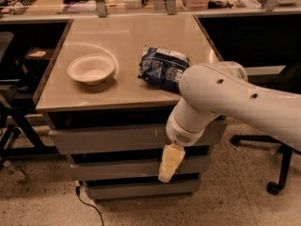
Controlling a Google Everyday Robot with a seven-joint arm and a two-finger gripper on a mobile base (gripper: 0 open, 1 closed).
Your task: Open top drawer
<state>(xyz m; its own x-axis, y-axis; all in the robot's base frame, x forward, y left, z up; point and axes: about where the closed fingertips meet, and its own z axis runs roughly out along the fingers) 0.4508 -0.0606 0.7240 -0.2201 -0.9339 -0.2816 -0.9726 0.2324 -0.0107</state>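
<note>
Because the top drawer (pixel 113 139) has no handle, the gripper (pixel 167 171) hangs just below its front, maybe to hook its edge; I cannot tell if the jaws are apart.

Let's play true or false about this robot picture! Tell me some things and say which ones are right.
1. A pale bowl sits on the table. True.
2. The blue bag is inside the bowl. False: it lies on the table to the right of the bowl.
3. The claw hangs in front of the drawers, below the tabletop. True.
4. The top drawer is pulled all the way out. False: none of its inside shows.
</note>
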